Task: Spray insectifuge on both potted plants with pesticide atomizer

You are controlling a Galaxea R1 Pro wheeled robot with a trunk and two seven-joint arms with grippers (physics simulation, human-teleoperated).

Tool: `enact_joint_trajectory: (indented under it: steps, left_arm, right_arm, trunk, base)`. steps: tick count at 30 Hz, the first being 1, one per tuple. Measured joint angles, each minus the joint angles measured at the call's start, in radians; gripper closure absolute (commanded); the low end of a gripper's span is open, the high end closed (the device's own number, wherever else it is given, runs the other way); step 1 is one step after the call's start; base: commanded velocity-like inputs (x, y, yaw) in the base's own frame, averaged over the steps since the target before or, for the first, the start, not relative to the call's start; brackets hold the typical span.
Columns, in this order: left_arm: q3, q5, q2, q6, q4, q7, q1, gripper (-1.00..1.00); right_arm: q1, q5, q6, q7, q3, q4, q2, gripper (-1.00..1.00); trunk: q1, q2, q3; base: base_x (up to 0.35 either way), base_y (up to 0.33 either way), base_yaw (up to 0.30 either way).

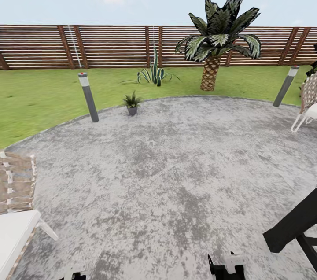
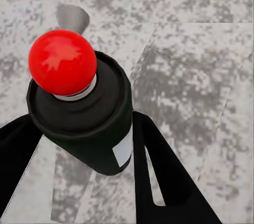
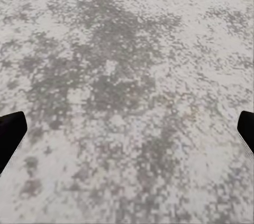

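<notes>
Left wrist view: left gripper point(image 2: 79, 145) clamps the pesticide atomizer point(image 2: 90, 123).
Dark green bottle, red round cap, blank white label; potted plant point(image 1: 132, 104) just left of centre on patio point(image 1: 176, 174); right gripper point(image 3: 127, 129) spread wide.

Mottled rough stone patio point(image 1: 176, 174); slatted wooden fence point(image 1: 110, 46).

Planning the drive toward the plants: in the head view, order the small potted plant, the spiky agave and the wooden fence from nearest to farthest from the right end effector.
1. Potted plant, at the patio's far edge.
2. Agave, on the lawn behind it.
3. Fence, along the back.
Right end effector sits at the bottom, fingers apart.
</notes>
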Motion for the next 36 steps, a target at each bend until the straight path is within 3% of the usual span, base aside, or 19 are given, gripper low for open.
enact_joint_trajectory:
  steps: [36]
  left_arm:
    - [0.0, 0.0, 0.0, 0.0, 0.0, 0.0, 0.0, 1.0]
  right_arm:
    - [0.0, 0.0, 0.0, 0.0, 0.0, 0.002, 0.0, -1.0]
  trunk:
    - [0.0, 0.0, 0.0]
  base:
    - [0.338, 0.0, 0.0]
